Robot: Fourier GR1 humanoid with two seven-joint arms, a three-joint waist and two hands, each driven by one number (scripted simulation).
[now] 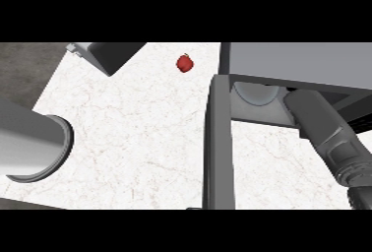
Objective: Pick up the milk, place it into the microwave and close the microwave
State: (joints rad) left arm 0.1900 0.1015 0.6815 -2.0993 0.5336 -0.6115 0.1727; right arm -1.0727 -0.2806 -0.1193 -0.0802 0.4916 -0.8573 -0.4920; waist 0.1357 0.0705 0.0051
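The microwave (298, 61) stands at the back right with its door (218, 142) swung open, seen edge-on as a dark upright slab. My right forearm (327, 133) reaches from the lower right into the microwave's cavity, and the microwave's top hides the hand. A pale round turntable (254, 94) shows inside the opening. The milk shows nowhere; whether it is inside with the hand I cannot tell. A large grey cylinder with a dark rim lies across the left edge, and my left hand does not show.
A small red fruit (185, 62) lies on the white marble counter (138, 128) at the back. A grey boxy object (109, 54) sits at the back left corner. The counter's left edge runs diagonally beside dark floor.
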